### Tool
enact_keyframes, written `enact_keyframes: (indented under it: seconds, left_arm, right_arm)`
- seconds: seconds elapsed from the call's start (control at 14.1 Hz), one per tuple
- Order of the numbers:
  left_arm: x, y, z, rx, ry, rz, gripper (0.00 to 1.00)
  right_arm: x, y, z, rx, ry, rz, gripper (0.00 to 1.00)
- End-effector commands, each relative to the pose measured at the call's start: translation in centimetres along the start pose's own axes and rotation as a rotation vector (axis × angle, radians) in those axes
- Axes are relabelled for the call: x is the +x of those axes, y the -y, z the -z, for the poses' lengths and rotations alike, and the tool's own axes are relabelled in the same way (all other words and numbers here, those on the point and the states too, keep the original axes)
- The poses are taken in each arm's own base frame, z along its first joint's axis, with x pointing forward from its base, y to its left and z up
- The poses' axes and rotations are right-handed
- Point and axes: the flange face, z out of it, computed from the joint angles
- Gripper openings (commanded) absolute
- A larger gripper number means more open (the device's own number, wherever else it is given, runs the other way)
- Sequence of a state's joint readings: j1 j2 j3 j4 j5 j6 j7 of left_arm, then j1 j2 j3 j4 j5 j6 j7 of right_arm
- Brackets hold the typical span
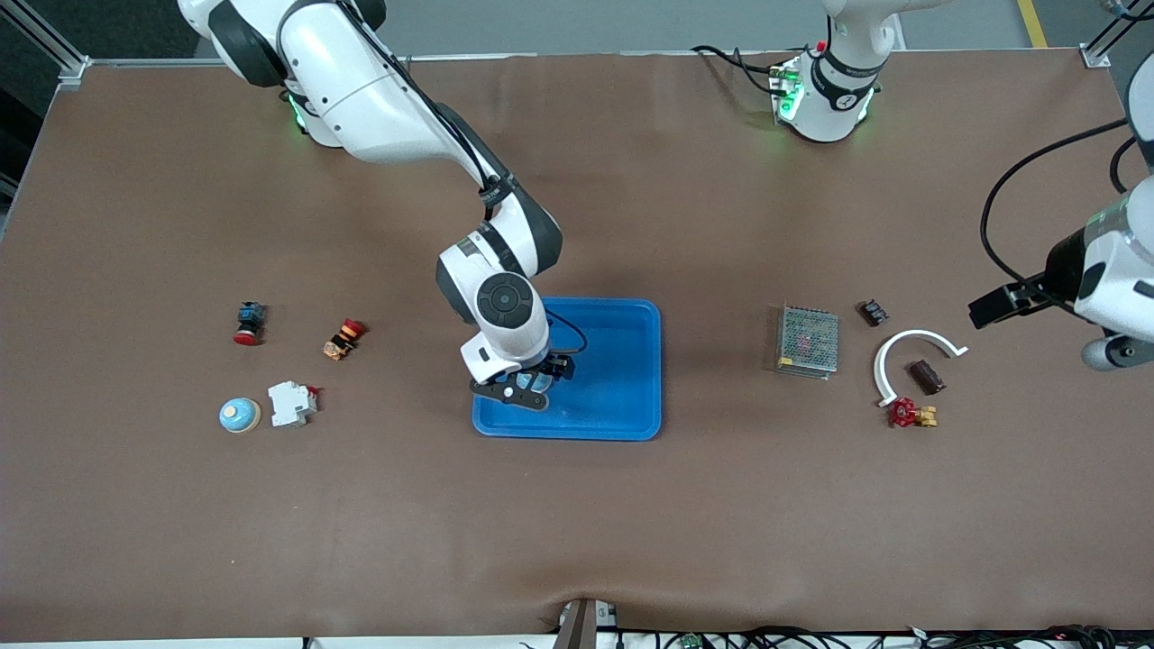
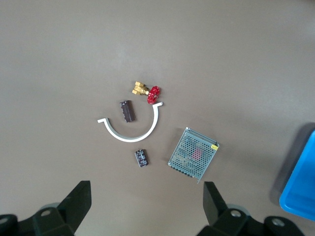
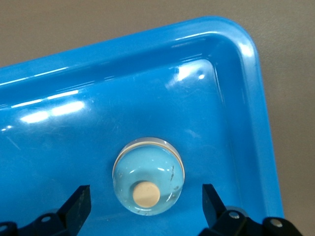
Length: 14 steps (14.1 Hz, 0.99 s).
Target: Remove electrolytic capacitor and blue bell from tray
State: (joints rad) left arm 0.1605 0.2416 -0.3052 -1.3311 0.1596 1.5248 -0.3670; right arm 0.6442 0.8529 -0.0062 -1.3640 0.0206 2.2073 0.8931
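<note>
A pale blue bell (image 3: 148, 176) with a beige button lies in the blue tray (image 1: 622, 361), in the corner nearest the front camera. My right gripper (image 3: 146, 200) hangs just over it, open, its fingers (image 3: 78, 201) clear of the bell's sides. From the front, the right gripper (image 1: 527, 386) hides most of that bell. The capacitor (image 1: 926, 377), a dark brown cylinder, lies inside a white arc toward the left arm's end and also shows in the left wrist view (image 2: 127, 111). My left gripper (image 2: 146, 201) is open and empty, up in the air by that group (image 1: 992, 306).
A white arc (image 1: 911, 356), a red-and-brass valve (image 1: 911, 414), a small black part (image 1: 872, 313) and a metal mesh box (image 1: 807, 341) surround the capacitor. Toward the right arm's end lie a second blue bell (image 1: 239, 415), a white breaker (image 1: 291, 403) and two red push-buttons (image 1: 250, 323).
</note>
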Motion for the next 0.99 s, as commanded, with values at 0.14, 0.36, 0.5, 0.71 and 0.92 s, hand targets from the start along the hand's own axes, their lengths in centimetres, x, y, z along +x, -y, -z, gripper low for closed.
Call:
enact_keyframes:
  seconds: [0.14, 0.36, 0.5, 0.71, 0.92]
  left_arm:
    - [-4.3, 2.7, 5.0, -0.041, -0.006, -0.154, 1.0]
    - [-7.4, 4.1, 6.4, -0.04, -0.014, -0.174, 1.0]
    - [-8.4, 4.6, 6.0, -0.04, -0.001, -0.172, 1.0]
    - [-8.9, 5.3, 5.8, -0.043, 0.007, -0.161, 1.0]
    - [-8.9, 5.9, 5.6, -0.043, 0.01, -0.179, 1.0]
  right_arm:
    - [0.0, 0.2, -1.5, -0.005, -0.034, 0.023, 1.0]
    - [-0.1, 0.1, -2.4, -0.014, -0.033, 0.027, 1.0]
    - [-0.1, 0.2, -2.4, -0.006, -0.038, 0.03, 1.0]
    - [-0.1, 0.2, -2.4, -0.006, -0.038, 0.03, 0.95]
    - [0.1, 0.1, -2.1, -0.007, -0.036, 0.027, 0.57]
